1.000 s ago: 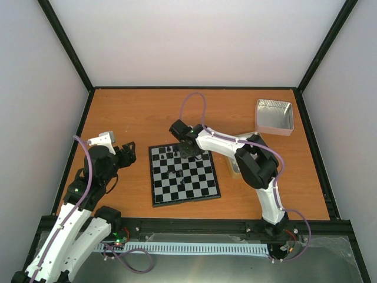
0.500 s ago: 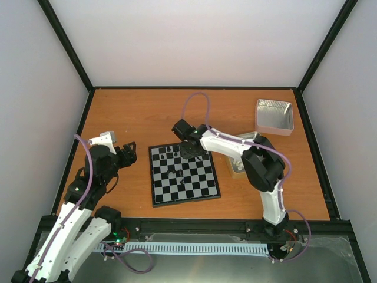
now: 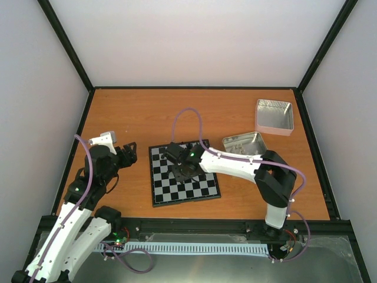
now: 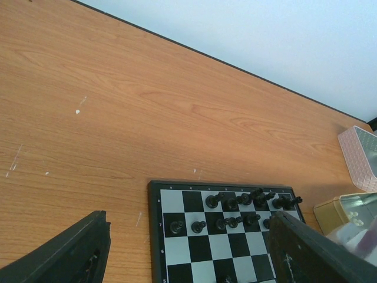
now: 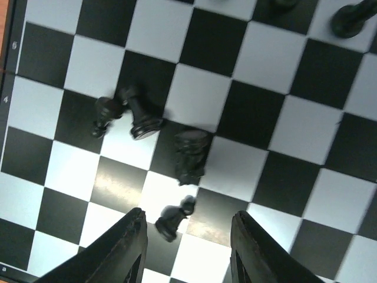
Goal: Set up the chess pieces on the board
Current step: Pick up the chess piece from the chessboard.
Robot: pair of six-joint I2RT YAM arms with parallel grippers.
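Observation:
The board lies in the middle of the table. Several black chess pieces stand in its two far rows in the left wrist view. My right gripper hovers over the board's middle, open and empty. In the right wrist view its open fingers flank a small tilted pawn. A knight-like piece and two more pieces lie just beyond on the board. My left gripper is open and empty, left of the board.
An open metal tin lies right of the board. A second tin stands at the back right. Both also show at the right edge of the left wrist view, the pink-grey one and the gold one.
My right gripper has moved from the board's far row toward the near side, to over the board's middle, uncovering the open tin. The left arm has not moved.

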